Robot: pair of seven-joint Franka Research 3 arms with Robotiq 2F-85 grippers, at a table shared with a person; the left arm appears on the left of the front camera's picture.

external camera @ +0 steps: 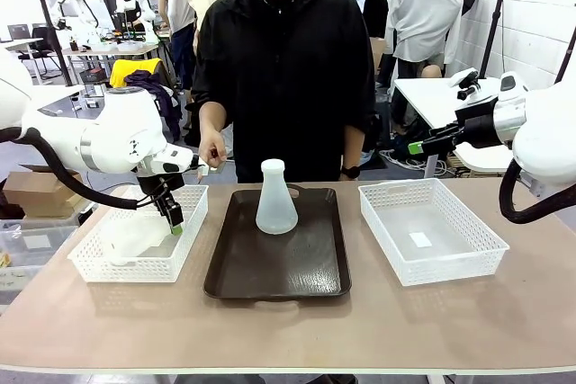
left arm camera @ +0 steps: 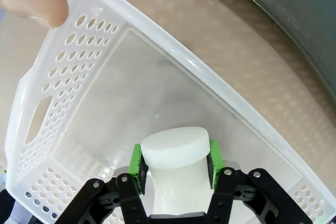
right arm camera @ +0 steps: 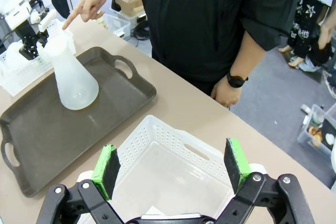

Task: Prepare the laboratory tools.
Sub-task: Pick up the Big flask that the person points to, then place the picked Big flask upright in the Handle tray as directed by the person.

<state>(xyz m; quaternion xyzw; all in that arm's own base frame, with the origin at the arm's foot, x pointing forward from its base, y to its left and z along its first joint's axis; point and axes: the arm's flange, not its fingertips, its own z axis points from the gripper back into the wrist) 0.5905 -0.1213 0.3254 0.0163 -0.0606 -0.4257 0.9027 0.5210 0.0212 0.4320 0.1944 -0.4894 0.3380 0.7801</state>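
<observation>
Left tool [left arm camera: 175,162] clamped on neck of flask [left arm camera: 176,166] lying in left basket [left arm camera: 63,77]. Right tool [right arm camera: 172,167] spread wide above right basket [right arm camera: 168,156]. Second flask [external camera: 275,197] upright on tray [external camera: 279,267].

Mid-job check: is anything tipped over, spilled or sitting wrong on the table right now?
One flask lies on its side in the left basket, with the left pincer shut on its neck. The other flask stands upright on the brown tray. No spill or damage is visible.
</observation>
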